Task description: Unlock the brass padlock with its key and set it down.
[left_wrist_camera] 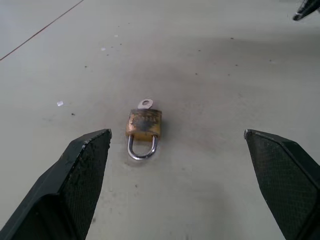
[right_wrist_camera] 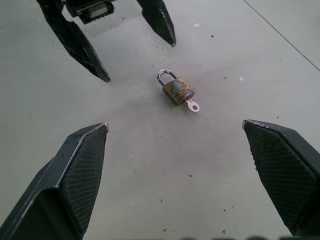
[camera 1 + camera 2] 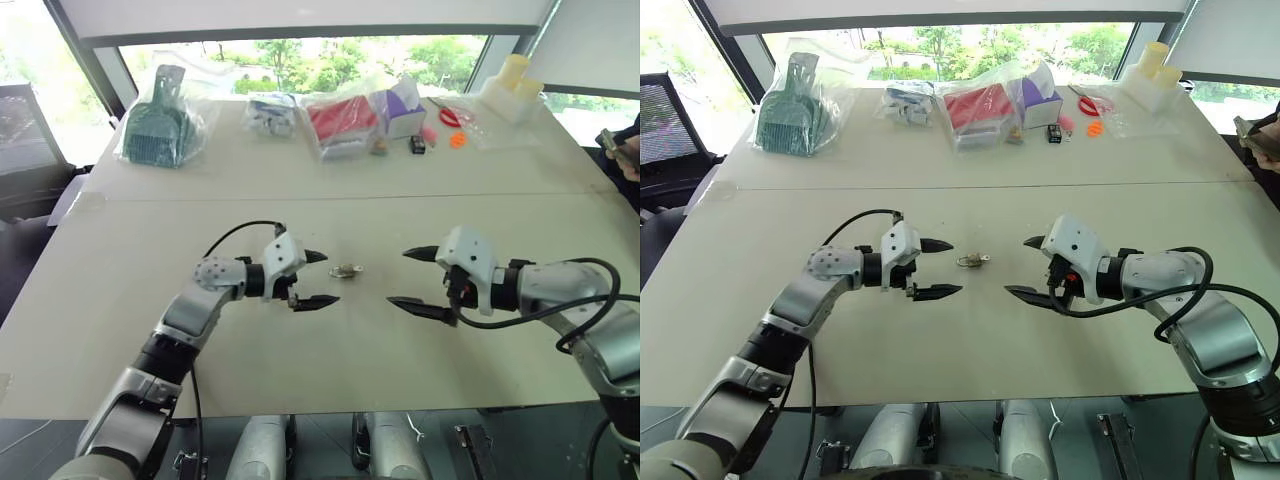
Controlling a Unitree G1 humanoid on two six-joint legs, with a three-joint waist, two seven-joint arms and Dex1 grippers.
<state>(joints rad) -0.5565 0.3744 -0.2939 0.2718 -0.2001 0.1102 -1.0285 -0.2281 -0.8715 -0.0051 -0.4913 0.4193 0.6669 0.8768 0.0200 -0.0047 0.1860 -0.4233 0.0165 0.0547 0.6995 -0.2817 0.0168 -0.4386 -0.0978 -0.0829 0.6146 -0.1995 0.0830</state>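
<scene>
The brass padlock (image 3: 347,269) lies flat on the white table, between my two grippers and touched by neither. Its silvery shackle (image 1: 141,149) points toward my left gripper, and the small silver key (image 1: 145,104) sticks out of its far end. Whether the shackle is sprung free I cannot tell. My left gripper (image 3: 317,279) hovers open just left of the lock, its black fingers (image 1: 75,175) spread wide with nothing between them. On the other side my right gripper (image 3: 421,281) faces the lock, open and empty as well. Both the lock (image 2: 177,90) and the left fingers (image 2: 80,47) appear in the right wrist view.
Along the table's far edge stand a green dustpan and brush in a plastic bag (image 3: 160,125), a bag with red contents (image 3: 342,122), a purple box (image 3: 404,108), small orange and red trinkets (image 3: 452,125) and a white container (image 3: 512,86). A seam crosses the table (image 3: 300,196).
</scene>
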